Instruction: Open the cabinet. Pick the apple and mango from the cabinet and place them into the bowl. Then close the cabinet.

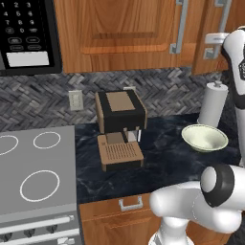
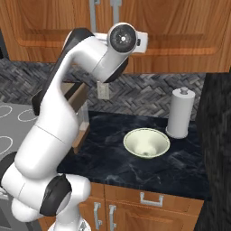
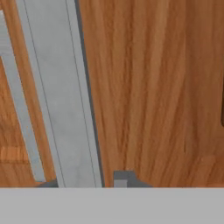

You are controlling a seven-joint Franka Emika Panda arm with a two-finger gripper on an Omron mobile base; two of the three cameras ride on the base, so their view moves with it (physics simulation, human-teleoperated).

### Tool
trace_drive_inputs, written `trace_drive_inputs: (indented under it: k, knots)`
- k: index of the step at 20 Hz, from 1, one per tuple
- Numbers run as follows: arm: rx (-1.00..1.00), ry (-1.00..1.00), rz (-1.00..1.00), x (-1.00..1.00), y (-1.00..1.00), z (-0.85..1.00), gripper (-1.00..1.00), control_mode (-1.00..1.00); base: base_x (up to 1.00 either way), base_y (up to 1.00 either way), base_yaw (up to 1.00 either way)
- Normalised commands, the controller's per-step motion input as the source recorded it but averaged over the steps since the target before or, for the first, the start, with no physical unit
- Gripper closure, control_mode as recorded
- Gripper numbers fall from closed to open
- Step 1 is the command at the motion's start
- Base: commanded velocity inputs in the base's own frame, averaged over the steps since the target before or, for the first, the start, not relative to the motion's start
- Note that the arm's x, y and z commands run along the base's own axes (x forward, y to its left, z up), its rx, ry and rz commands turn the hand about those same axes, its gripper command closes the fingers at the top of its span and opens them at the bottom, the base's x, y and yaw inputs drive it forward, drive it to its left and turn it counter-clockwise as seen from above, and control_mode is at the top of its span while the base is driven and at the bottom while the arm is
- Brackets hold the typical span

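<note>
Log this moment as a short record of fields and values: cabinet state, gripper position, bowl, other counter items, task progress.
cabinet: right door partly open, left door shut, grey bar handles vertical
gripper: up against the cabinet door, one grey bar handle running between its fingertips; open or shut cannot be told
bowl: on the dark counter, empty
paper towel roll: upright, just behind the bowl to its right
coffee machine: on the counter left of the bowl
apple and mango: not yet in the bowl
task progress: cabinet being opened
</note>
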Motion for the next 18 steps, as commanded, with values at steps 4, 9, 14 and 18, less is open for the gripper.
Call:
trace_drive_inputs:
  k: [4, 9, 14, 18]
  knots:
    - [0.0, 0.0, 0.03, -0.56, -0.48, 0.0, 1.0, -1.0, 0.0, 0.0, 0.0]
    - [0.0, 0.0, 0.02, -0.57, -0.49, 0.0, 1.0, -1.0, 0.0, 0.0, 0.0]
    - [0.0, 0.0, 0.01, -0.53, -0.48, 0.0, 1.0, -1.0, 0.0, 0.0, 0.0]
    - [0.0, 0.0, 0.01, -0.51, -0.48, 0.0, 1.0, -1.0, 0.0, 0.0, 0.0]
